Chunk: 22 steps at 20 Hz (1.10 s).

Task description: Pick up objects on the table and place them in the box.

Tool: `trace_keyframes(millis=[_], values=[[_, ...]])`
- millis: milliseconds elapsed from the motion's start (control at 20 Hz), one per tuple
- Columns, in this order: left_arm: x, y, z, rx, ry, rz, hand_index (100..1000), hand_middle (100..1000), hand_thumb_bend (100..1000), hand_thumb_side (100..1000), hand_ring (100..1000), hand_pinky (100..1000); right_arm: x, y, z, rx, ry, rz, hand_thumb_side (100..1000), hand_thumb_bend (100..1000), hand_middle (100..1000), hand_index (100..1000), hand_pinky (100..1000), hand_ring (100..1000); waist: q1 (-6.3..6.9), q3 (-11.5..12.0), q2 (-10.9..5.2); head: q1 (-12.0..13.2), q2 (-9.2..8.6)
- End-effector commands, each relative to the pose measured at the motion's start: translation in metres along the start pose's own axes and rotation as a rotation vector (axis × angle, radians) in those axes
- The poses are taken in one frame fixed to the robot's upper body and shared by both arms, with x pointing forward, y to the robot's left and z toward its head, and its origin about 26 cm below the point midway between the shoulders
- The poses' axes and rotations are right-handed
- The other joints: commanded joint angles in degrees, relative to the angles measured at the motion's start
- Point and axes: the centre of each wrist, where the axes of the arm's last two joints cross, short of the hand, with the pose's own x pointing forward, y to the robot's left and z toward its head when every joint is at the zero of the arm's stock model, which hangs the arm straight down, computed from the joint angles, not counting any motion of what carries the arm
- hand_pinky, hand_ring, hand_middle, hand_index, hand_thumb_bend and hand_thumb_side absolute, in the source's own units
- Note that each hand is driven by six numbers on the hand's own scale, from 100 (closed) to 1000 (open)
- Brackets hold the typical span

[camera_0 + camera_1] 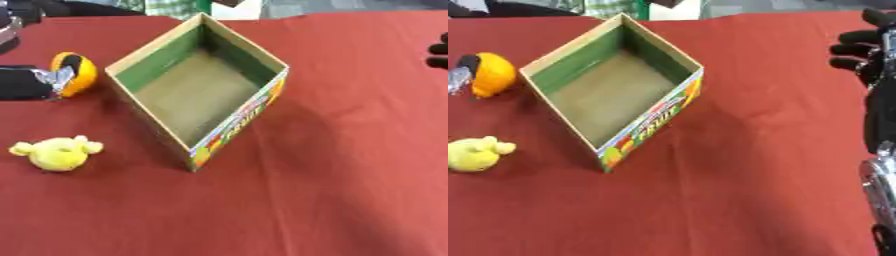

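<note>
Box (612, 90): printed side panel facing near right, colourful label with curved band of lettering (656, 121). Large yellow-green letters on it look like "FRUIT", blurred, not certain. Smaller line of print above it on red band, unreadable. Fruit pictures at panel's lower corner (614, 151). No other text, numbers or signs legible anywhere.

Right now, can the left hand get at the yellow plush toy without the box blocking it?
Probably yes. The left hand is on the orange ball; the yellow plush toy lies just nearer, on the box's left.
</note>
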Motion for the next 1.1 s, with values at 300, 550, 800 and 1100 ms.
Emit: trace_keyframes(millis=[300, 550, 800, 1100], values=[[-0.015, 0.003, 0.013, -0.145, 0.014, -0.073, 984, 900, 520, 836, 847, 780, 0.010, -0.004, -0.005, 0.009, -0.042, 0.019, 869, 100, 603, 850, 663, 658, -0.05, 0.0, -0.82, -0.8, -0.61], [-0.019, -0.004, 0.017, -0.242, -0.007, -0.079, 1000, 913, 624, 804, 856, 795, 0.009, -0.004, -0.005, 0.009, -0.041, 0.018, 869, 100, 603, 849, 663, 659, -0.18, -0.1, -0.87, -1.1, -0.68], [-0.022, -0.009, 0.020, -0.339, -0.038, -0.091, 1000, 930, 648, 788, 869, 813, 0.009, -0.004, -0.005, 0.005, -0.041, 0.018, 869, 100, 602, 849, 663, 659, -0.32, -0.2, -0.85, -1.5, -0.74], [-0.023, -0.012, 0.021, -0.389, -0.054, -0.086, 1000, 938, 633, 790, 874, 821, 0.009, -0.004, -0.004, 0.006, -0.037, 0.017, 870, 100, 602, 850, 663, 660, -0.35, -0.2, -0.84, -1.2, -0.67]])
